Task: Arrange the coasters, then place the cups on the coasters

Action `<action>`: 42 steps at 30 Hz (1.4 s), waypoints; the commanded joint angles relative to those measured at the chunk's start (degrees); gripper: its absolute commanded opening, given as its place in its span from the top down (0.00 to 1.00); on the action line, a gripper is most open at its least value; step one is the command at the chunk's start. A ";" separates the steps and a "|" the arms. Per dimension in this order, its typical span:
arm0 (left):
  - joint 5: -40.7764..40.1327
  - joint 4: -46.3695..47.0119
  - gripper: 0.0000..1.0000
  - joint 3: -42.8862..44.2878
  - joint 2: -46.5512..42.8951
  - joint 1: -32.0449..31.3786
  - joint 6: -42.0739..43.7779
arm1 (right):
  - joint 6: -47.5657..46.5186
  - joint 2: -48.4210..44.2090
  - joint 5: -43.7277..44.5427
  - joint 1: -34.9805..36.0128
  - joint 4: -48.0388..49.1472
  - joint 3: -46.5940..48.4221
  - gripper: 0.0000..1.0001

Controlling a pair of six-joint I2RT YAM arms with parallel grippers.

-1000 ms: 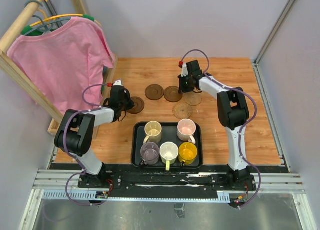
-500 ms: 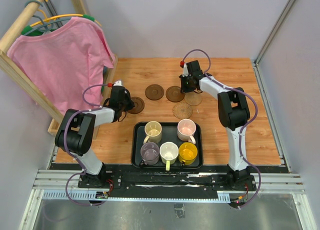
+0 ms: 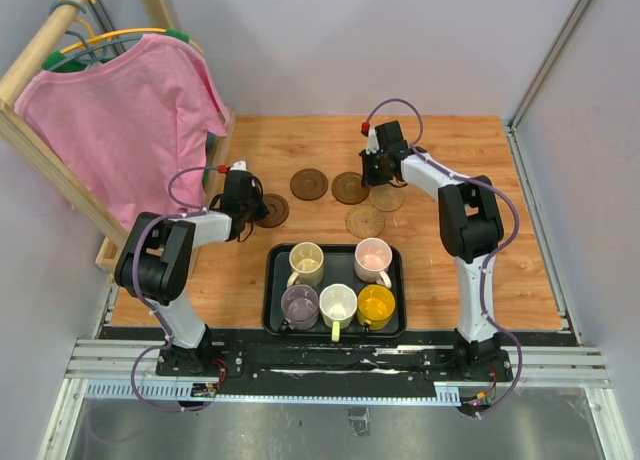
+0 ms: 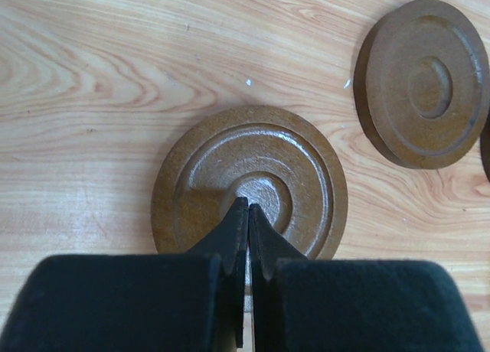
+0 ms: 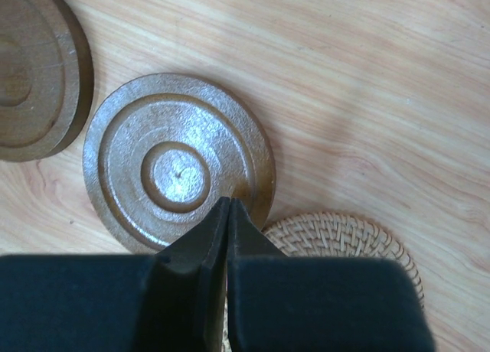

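Low over the table (image 3: 500,230), our closed left gripper (image 4: 246,214) is centred over one dark coaster (image 4: 253,164); our closed right gripper (image 5: 227,210) is at the edge of a second coaster (image 5: 153,164).

Both arms are reaching forward with elbows bent; the left hand (image 4: 246,208) and right hand (image 5: 228,204) are pointing downward, fingers pressed together.
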 commanded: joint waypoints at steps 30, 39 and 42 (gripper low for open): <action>3.65 -6.72 0.88 19.93 16.90 3.74 -0.12 | 3.37 -25.78 4.13 -1.65 6.69 -30.34 0.88; 3.13 -8.35 0.88 23.78 20.18 4.96 0.26 | 4.28 -24.93 5.88 -2.11 6.44 -31.19 0.89; 4.04 -8.35 0.88 24.88 21.42 5.01 0.18 | 4.36 -24.28 6.15 -2.45 6.33 -30.98 0.90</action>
